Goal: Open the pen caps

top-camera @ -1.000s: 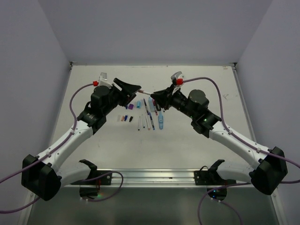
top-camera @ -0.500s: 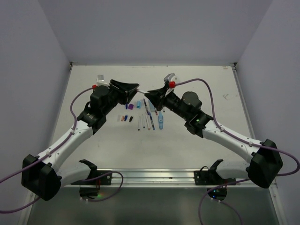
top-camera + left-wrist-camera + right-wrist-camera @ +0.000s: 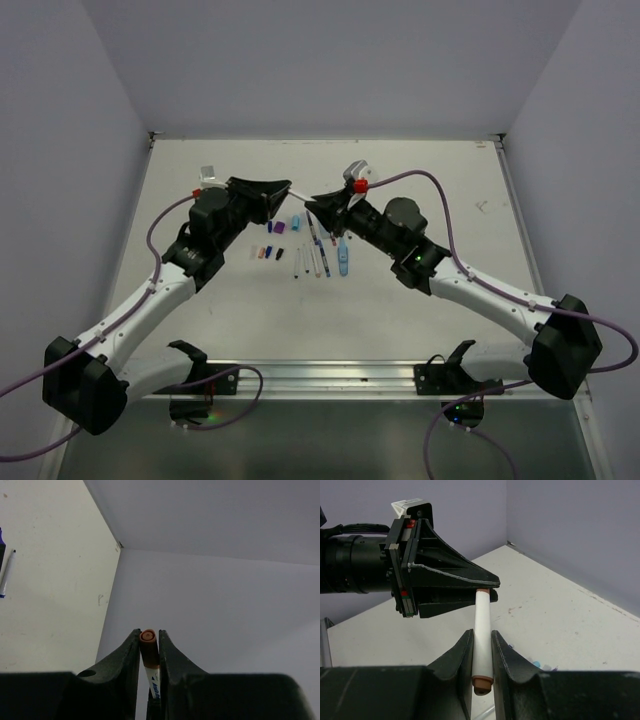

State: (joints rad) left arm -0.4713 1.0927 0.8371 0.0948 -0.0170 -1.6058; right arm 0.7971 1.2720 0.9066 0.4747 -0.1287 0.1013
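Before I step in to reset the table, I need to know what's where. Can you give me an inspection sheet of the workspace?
Surface: white table, lightly scuffed.
Job's things: white pen held in the air between both arms, brown cap on; other pens lie in a row mid-table, loose caps beside them.
Clutter: nothing seen.
Claws: left claw shut on the brown cap; right claw shut on the white pen's barrel.
Cables: purple cables loop off each arm, clear of the pens.
Surroundings: plain lilac walls; metal rail at the near edge.
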